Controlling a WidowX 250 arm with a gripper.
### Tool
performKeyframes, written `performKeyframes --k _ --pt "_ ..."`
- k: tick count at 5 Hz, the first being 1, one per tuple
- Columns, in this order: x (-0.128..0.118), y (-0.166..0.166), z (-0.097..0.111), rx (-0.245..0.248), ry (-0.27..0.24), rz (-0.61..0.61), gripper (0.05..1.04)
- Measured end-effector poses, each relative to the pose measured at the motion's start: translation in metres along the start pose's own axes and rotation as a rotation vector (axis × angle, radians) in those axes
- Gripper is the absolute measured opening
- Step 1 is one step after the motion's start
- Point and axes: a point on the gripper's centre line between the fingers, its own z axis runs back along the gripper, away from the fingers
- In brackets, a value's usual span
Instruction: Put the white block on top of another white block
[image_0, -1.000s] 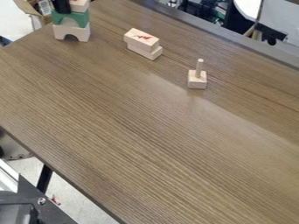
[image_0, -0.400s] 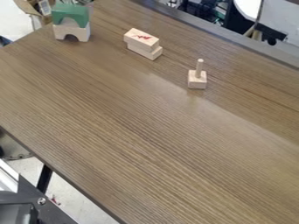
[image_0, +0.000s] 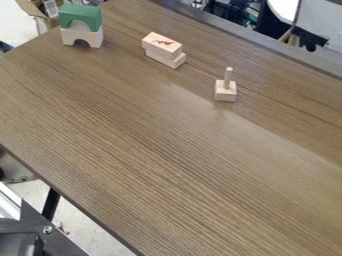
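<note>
- Pale wood makes up the white block (image_0: 169, 46), lying flat on top of another white block (image_0: 176, 62) toward the far side of the table (image_0: 174, 170), left of centre.
- Its upper face has a red mark; it sits slightly off line, leaving the right end of the lower block bare.
- Whether the gripper is open, closed or gripping something, one cannot tell.
- To the left, near the table's far left corner, a green arch (image_0: 81, 14) rests on a pale arch (image_0: 94, 38), well apart from the two blocks.
- To their right and a little nearer, a square base (image_0: 226, 94) holds an upright peg (image_0: 228, 77); these two small structures flank the blocks.
- Beyond the far left edge is a cardboard box (image_0: 29, 7).
</note>
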Motion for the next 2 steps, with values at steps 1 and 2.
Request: performKeyframes --k 1,2 --pt "-0.023 0.003 -0.005 -0.004 -0.017 -0.060 0.584" --pt "-0.039 0.008 -0.024 0.024 -0.034 -0.100 0.584"
